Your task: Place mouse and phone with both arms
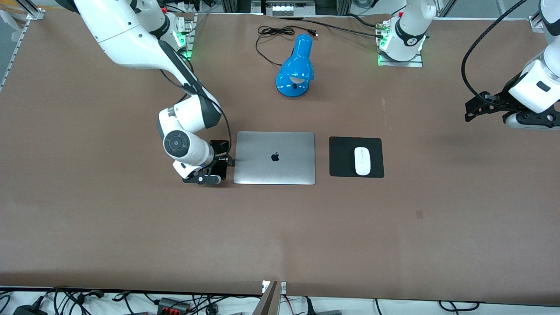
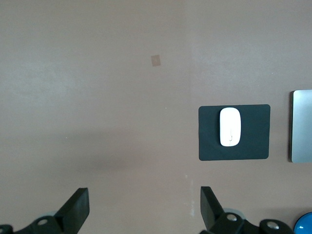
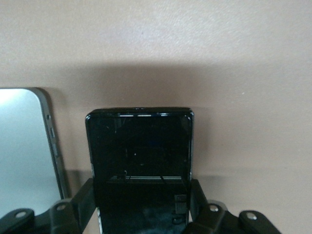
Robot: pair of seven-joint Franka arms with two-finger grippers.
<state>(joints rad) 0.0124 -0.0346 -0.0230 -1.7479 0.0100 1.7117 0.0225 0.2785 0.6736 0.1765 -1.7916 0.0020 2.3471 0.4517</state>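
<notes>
The white mouse [image 1: 362, 160] lies on a square black mat [image 1: 341, 157] beside the laptop, toward the left arm's end of the table; both also show in the left wrist view, the mouse [image 2: 230, 126] on the mat [image 2: 256, 131]. My left gripper [image 1: 470, 111] is open and empty, up over bare table at the left arm's end; in its own view [image 2: 144, 204] the jaws stand wide apart. My right gripper [image 1: 218, 162] is low beside the laptop, at the right arm's end. It is shut on the black phone [image 3: 139, 151], a finger [image 3: 80, 200] against each long edge.
A closed silver laptop [image 1: 274, 157] lies mid-table, its edge close to the phone [image 3: 24, 146]. A blue desk lamp [image 1: 295, 70] with a black cord [image 1: 271, 33] stands farther from the front camera. A small dark patch [image 1: 419, 214] marks the table.
</notes>
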